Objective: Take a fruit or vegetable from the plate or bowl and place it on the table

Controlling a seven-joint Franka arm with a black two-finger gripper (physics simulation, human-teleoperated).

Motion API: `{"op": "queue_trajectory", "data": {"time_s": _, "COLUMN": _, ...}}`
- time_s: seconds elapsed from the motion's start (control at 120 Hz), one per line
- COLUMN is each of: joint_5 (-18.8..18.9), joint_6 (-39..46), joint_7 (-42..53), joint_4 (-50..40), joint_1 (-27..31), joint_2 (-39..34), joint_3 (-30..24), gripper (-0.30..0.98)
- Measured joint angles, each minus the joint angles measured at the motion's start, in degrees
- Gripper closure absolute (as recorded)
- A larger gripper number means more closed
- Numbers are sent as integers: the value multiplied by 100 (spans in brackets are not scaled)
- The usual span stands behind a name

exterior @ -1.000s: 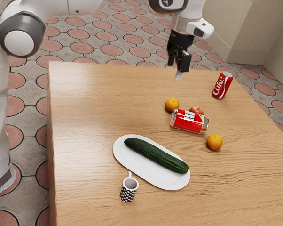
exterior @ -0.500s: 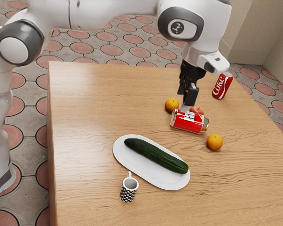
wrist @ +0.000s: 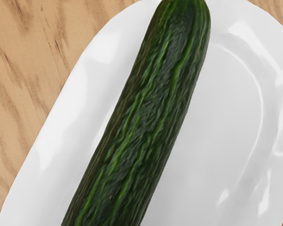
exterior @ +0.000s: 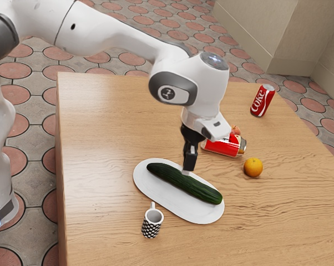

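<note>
Cucumber (exterior: pixel 172 178) lying along plate (exterior: pixel 183 215) on desk (exterior: pixel 100 138). Fingers (exterior: pixel 190 160) near its middle; can't tell if released or clenched. Likely stiff, moderately heavy, not fragile; smooth skin may slip. Take it across narrow width at mid-length, squeeze firmly. Off-center grip would probably let long end droop.

Exterior view: the camera stood at the side of the arm (exterior: pixel 111 36) and looked obliquely down across the table (exterior: pixel 106 122) to the floor (exterior: pixel 39 188) beyond, from well back. Wrist view: the camera, carried on the arm, faced down from close above the plate (exterior: pixel 156 192). Both views shared plate, cucumber (exterior: pixel 172 178) and adjoining tabletop.
</note>
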Motion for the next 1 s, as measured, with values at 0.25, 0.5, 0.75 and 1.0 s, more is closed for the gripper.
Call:
{"op": "queue_trajectory", "data": {"time_s": 0.25, "joint_5": 24, "joint_6": 483, "joint_7": 53, "joint_4": -28, "joint_1": 79, "joint_2": 293, "joint_3": 12, "gripper": 0}}
{"op": "queue_trajectory", "data": {"time_s": 0.5, "joint_5": 13, "joint_6": 714, "joint_7": 90, "joint_4": -252, "joint_1": 147, "joint_2": 330, "joint_3": 38, "gripper": 0}}
{"op": "queue_trajectory", "data": {"time_s": 0.75, "joint_5": 5, "joint_6": 862, "joint_7": 126, "joint_4": -286, "joint_1": 174, "joint_2": 449, "joint_3": 37, "gripper": 0}}
{"op": "queue_trajectory", "data": {"time_s": 1.0, "joint_5": 2, "joint_6": 982, "joint_7": 150, "joint_4": -389, "joint_1": 45, "joint_2": 467, "joint_3": 3, "gripper": 0}}
